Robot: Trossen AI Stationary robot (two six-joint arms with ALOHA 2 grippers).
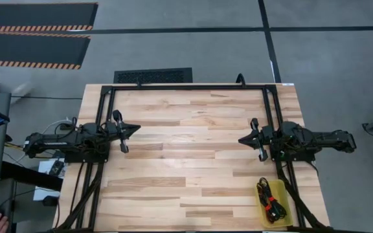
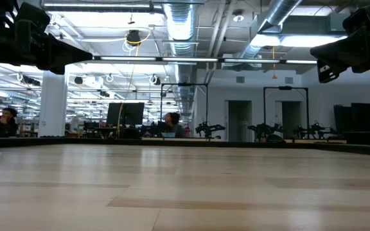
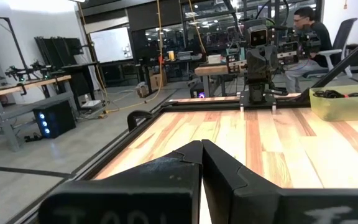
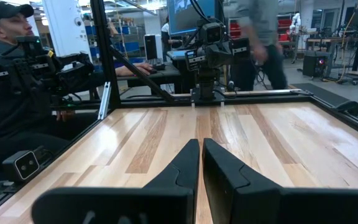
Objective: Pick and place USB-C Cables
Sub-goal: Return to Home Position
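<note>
Seen from above, my left claw (image 1: 136, 129) sits at the 9 o'clock edge of the tabletop (image 1: 186, 162), with its tips aimed toward 3 o'clock. Its 2 fingers (image 3: 179, 168) are pressed together and pinch nothing. My right claw (image 1: 241, 139) sits at the 3 o'clock edge, with its tips aimed back toward 9 o'clock. Its 2 fingers (image 4: 182, 165) are likewise pressed together, with only a thin slit between them, and they grip nothing. Both claws hang above the boards, well apart from each other. At about 5 o'clock, near the tabletop's corner on my right arm's side, stands the yellow bin (image 1: 283, 189). The USB-C Cables (image 1: 269, 202) lie inside it as 1 dark tangle with red showing. I cannot count them.
</note>
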